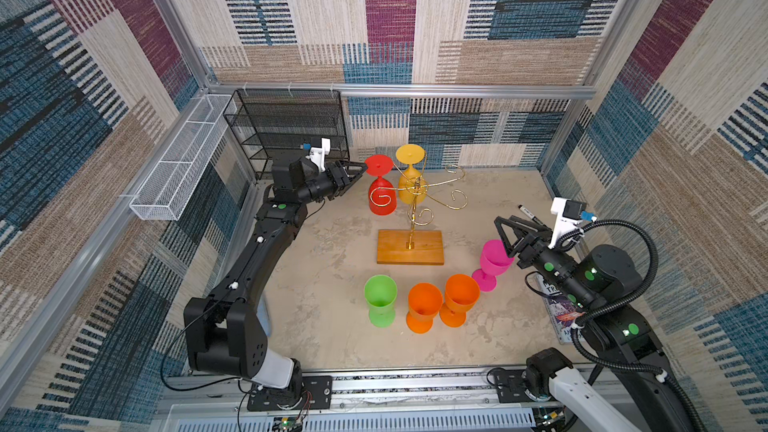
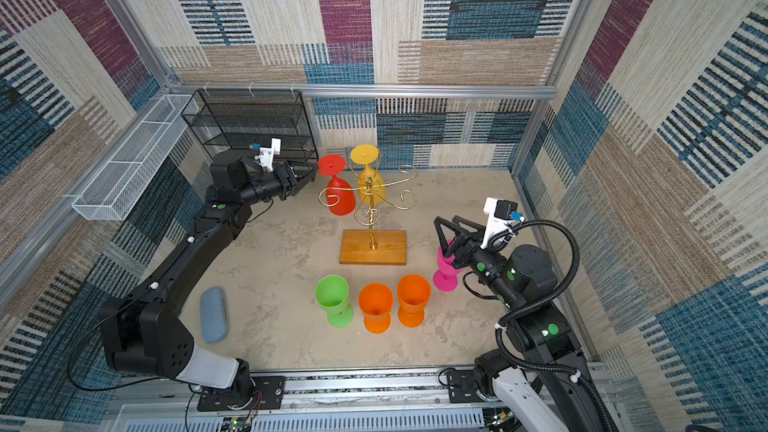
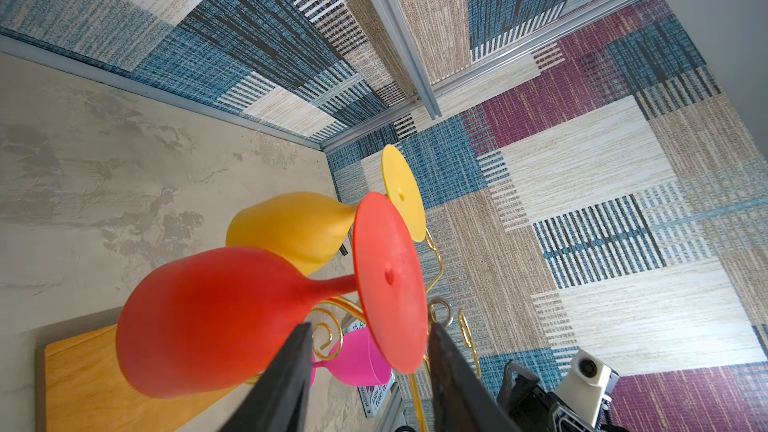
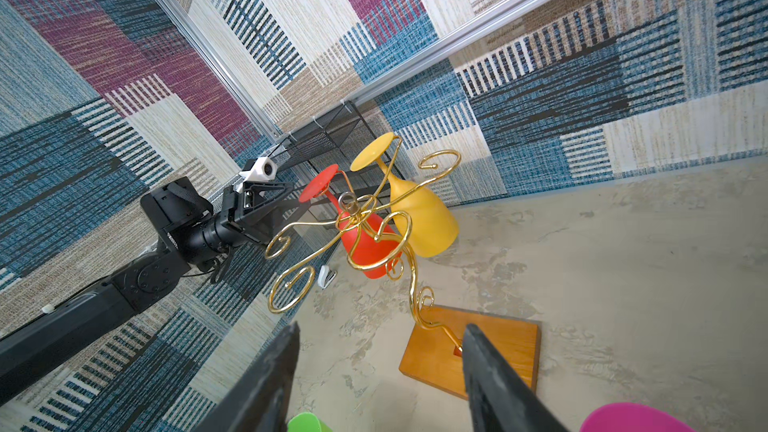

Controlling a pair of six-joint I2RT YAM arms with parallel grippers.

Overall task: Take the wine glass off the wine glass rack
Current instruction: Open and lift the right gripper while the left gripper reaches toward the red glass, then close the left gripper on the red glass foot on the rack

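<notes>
**Back left:** a black mesh shelf unit (image 1: 291,126) is standing on the mottled beige tabletop (image 1: 332,251) against the rear wall. A white wire basket (image 1: 183,160) is hanging along the left wall, just beside the shelf unit.

**Right side:** a black marker (image 1: 530,213) is lying near the wall. Nearer the front, a book (image 1: 561,320) is lying flat, partly hidden.

**Front left:** a blue-grey oval case (image 2: 213,313) is lying on the tabletop.

**Surround:** patchwork woven panels (image 1: 390,14) are lining the enclosure.
</notes>
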